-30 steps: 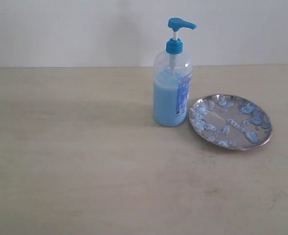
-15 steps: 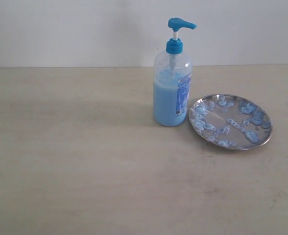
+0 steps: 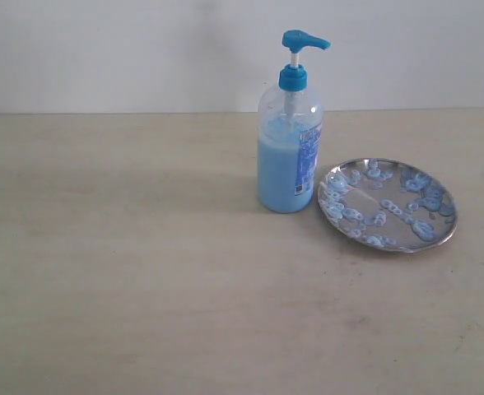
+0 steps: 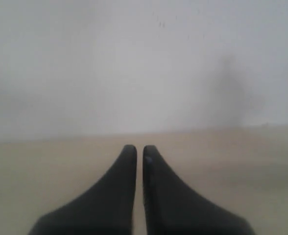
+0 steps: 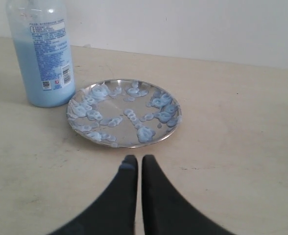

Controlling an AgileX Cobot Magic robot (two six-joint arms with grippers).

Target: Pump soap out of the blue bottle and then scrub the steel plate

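Observation:
The blue bottle (image 3: 289, 148) stands upright mid-table, its blue pump head (image 3: 304, 39) raised and light blue soap (image 3: 276, 173) filling its lower half. Just to its right lies the steel plate (image 3: 388, 204), dotted with pale blue soapy blobs (image 3: 423, 197). In the right wrist view the bottle (image 5: 42, 54) and the plate (image 5: 124, 112) lie ahead of my right gripper (image 5: 139, 160), which is shut and empty, a short way from the plate's rim. My left gripper (image 4: 139, 149) is shut on nothing, facing a hazy wall over bare table. Neither gripper shows in the exterior view.
The pale wooden table (image 3: 127, 271) runs wide to the left and front of the bottle. A white wall (image 3: 143, 49) closes off the back edge.

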